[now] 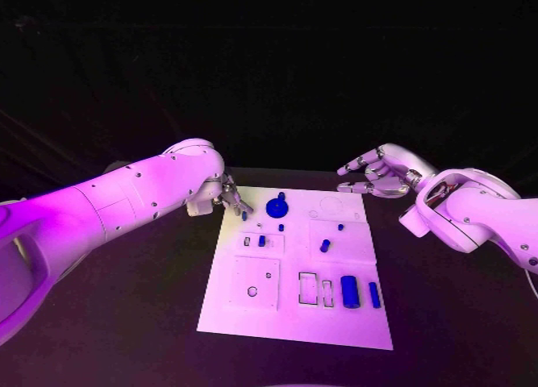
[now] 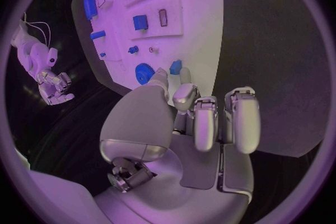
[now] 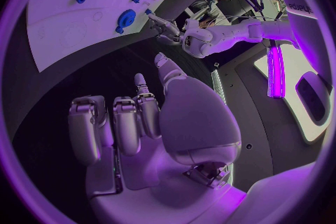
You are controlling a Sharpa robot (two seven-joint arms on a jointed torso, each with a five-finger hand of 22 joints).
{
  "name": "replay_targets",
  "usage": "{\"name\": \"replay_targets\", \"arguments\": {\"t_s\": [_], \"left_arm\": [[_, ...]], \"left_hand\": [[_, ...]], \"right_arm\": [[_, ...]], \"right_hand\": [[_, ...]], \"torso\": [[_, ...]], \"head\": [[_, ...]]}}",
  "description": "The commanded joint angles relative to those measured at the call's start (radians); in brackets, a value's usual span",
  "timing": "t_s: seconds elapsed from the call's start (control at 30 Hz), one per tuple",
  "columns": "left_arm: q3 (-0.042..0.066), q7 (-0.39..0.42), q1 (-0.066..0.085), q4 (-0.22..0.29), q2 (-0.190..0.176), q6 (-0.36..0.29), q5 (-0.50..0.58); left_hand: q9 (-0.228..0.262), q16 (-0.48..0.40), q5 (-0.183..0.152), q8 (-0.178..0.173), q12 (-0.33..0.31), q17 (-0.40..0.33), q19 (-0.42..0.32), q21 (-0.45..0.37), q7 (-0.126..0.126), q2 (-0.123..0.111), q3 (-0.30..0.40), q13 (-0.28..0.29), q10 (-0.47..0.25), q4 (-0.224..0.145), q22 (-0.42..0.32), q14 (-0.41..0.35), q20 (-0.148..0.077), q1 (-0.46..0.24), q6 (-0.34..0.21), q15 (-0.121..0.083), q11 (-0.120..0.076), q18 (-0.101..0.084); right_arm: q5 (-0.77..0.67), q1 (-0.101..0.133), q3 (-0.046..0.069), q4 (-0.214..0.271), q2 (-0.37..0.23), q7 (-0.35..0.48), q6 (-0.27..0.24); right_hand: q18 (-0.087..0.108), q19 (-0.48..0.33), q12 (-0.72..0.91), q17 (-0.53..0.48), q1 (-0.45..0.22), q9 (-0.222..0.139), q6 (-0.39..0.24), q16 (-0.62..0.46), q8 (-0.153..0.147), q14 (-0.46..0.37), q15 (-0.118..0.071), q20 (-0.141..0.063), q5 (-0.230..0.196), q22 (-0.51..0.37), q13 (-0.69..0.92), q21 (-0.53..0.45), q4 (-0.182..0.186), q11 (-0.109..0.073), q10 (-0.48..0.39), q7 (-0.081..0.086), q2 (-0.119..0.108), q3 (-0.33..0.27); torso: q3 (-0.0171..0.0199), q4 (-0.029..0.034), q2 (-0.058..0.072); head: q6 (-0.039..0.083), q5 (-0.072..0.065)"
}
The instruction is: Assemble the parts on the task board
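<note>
Left hand (image 1: 228, 198) sits at the far-left corner of the task board (image 1: 252, 314). It reaches for a small blue part (image 1: 244, 215) at its fingertips, over the board's left edge. Head view gives little of this reach. Left wrist view is clearer: thumb and one finger (image 2: 183, 95) stand apart around the blue part (image 2: 176, 66), other fingers curled below it. Part's long axis cannot be told from either view.

Just right of that hand, a round blue gear (image 1: 277, 209) lies flat on the board near its far edge. Left wrist view shows its toothed rim (image 2: 143, 73); head view does not.

Mid-board: small blue pegs (image 1: 324, 246) stand or lie near the centre. Near the front edge, a blue cylinder (image 1: 349, 292) and a thinner blue bar (image 1: 373, 295) lie side by side, long axes running front to back, beside a rectangular cut-out (image 1: 308, 288).

Right hand (image 1: 379, 176) hovers off the board's far-right corner, fingers apart and loosely curled, holding nothing. Right wrist view confirms bare fingers (image 3: 128, 123) over black table (image 3: 63, 84), board beyond.
</note>
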Motion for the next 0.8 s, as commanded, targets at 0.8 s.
{"name": "replay_targets", "arguments": {"t_s": [0.8], "left_arm": [[-0.001, -0.005, -0.009, -0.015, 0.016, -0.008, -0.004]], "left_hand": [[-0.005, 0.003, 0.011, -0.003, 0.005, 0.263, 0.058, 0.0, -0.007, 0.047, 0.059, -0.001, 0.006, -0.034, 0.143, 0.107, -0.009, 0.09, 0.007, -0.011, -0.009, -0.001]], "right_arm": [[-0.003, -0.001, 0.0, 0.001, 0.001, 0.004, 0.02]], "right_hand": [[0.016, 0.055, -0.002, 0.221, -0.004, 0.001, 0.005, -0.004, -0.001, 0.096, 0.0, 0.0, 0.007, 0.167, 0.18, -0.004, 0.001, -0.003, 0.034, 0.001, 0.001, -0.007]], "torso": [[0.0005, 0.0005, 0.0]], "head": [[-0.004, -0.001]]}}
